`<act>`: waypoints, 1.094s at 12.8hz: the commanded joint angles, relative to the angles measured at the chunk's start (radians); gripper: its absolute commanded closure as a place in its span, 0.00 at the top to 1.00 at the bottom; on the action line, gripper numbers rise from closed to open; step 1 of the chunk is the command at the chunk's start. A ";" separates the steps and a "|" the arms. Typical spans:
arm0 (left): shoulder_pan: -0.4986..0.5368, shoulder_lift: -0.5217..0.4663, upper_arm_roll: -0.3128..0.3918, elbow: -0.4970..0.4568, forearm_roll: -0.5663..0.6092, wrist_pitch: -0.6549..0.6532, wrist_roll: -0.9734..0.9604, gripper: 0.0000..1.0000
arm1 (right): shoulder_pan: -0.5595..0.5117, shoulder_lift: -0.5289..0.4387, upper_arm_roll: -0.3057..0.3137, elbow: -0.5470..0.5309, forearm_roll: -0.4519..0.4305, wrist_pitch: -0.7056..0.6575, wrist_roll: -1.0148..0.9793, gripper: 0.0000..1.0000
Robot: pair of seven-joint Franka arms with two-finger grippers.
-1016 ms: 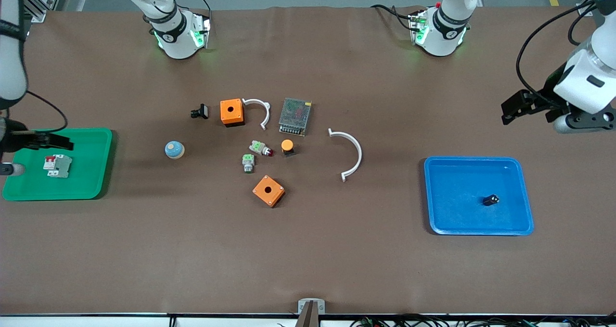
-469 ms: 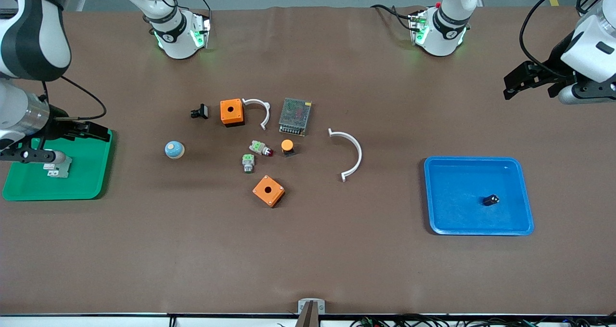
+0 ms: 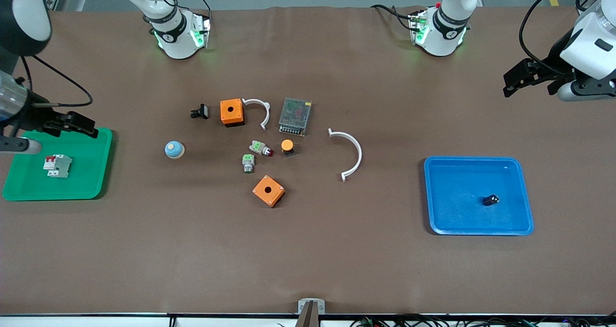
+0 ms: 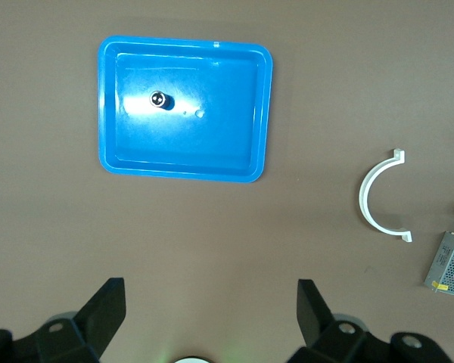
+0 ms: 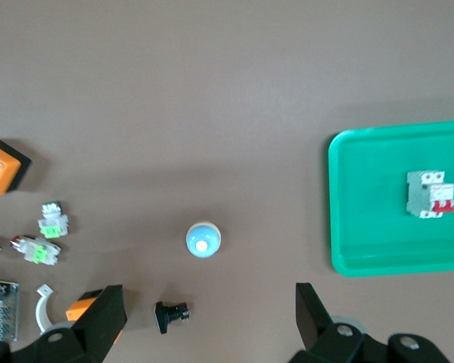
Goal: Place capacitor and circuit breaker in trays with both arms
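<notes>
Nearest the front camera we count one blue tray toward the left arm's end of the tabletop, and in it one capacitor, lying alone on the tray floor, toward 4 o'clock of the tray's middle in the front view. Next comes one of two orange boxes, at 6 o'clock of the central cluster. One green tray sits toward the right arm's end; the single circuit breaker lies flat inside it, its red levers at the end away from the cluster.

Farther up we count two small grey parts with green tops, one orange-capped black button, and one blue-and-cream dome. There are two white curved clips: the larger at 3 o'clock of the cluster, the smaller just beside the second orange box. One mesh-topped metal unit lies at 1 o'clock of the cluster, and one black clip-like part at 10 o'clock.

The right gripper hangs over the farther edge of the green tray, jaws apart and holding nothing. The left gripper hangs over bare tabletop, farther up than the blue tray, jaws likewise apart and empty.
</notes>
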 commanded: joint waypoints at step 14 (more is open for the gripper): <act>-0.006 0.009 0.014 0.030 0.026 0.014 0.018 1.00 | -0.003 0.013 -0.017 0.185 0.024 -0.033 -0.003 1.00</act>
